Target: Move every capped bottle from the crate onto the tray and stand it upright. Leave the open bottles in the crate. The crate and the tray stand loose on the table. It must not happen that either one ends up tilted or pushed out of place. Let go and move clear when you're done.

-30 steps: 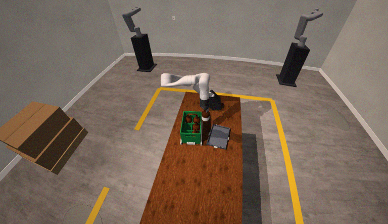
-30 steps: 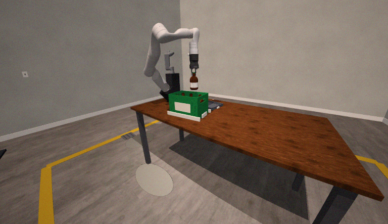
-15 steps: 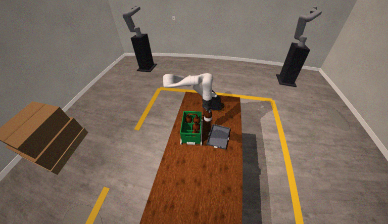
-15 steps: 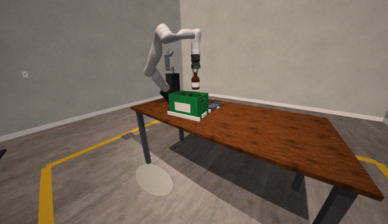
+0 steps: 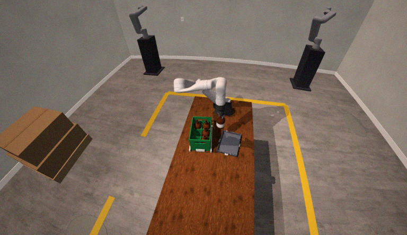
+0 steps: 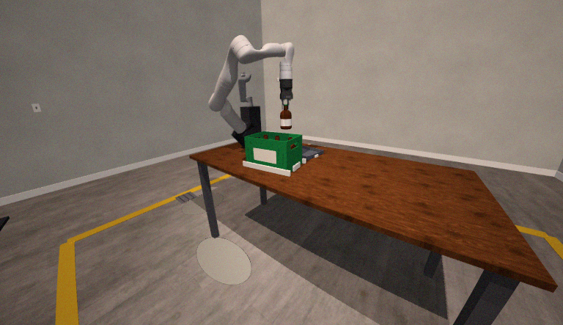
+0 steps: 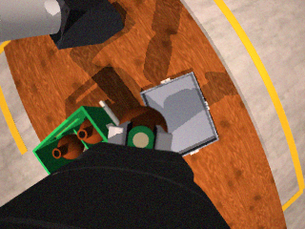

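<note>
Your black two-finger gripper (image 6: 285,103) is clamped on the neck of a brown glass bottle with a white label and green cap (image 6: 285,119). The bottle hangs straight below the fingers, long axis vertical, clear above the rim of the green plastic crate (image 6: 271,153).

Key relation: in the top view the bottle sits just past the crate's far right corner, and the flat grey rectangular tray (image 5: 229,142) lies nearer and slightly right of it. The wrist view shows the cap just beside the tray's edge, not yet over its middle. So you likely need a short shift over the tray, then a straight descent; bottle is already upright.

Several brown bottles remain in the crate; caps can't be made out.

Crate and tray sit side by side on a brown wooden table (image 6: 373,184). Grey floor with yellow tape, grey walls, two moving arms on black pedestals (image 5: 150,54) at the far wall.
</note>
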Tool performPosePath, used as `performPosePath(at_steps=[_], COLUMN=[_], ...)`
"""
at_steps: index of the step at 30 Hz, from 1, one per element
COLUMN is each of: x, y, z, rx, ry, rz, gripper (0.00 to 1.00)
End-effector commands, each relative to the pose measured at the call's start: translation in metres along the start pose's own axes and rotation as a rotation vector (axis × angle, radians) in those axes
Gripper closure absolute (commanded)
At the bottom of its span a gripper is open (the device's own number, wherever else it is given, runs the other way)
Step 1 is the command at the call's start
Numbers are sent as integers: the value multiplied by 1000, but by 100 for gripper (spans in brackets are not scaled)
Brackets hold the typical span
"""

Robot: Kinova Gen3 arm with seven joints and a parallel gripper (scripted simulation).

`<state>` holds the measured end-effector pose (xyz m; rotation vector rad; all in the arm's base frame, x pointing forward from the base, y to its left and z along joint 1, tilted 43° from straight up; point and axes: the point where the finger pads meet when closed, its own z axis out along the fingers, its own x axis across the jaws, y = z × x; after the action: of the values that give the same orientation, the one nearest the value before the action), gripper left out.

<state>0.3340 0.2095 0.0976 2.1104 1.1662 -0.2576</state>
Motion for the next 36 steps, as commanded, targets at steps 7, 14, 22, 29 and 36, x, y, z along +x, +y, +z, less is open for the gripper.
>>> performPosePath(at_steps=[7, 14, 22, 29, 36], x=[14, 20, 32, 38, 48], y=[-15, -18, -29, -32, -41], z=[-1, -1, -1, -1, -1], rx=[1, 1, 1, 1, 1], ry=[0, 1, 1, 2, 1], rz=[-12, -7, -11, -6, -9], gripper=[100, 100, 100, 100, 100])
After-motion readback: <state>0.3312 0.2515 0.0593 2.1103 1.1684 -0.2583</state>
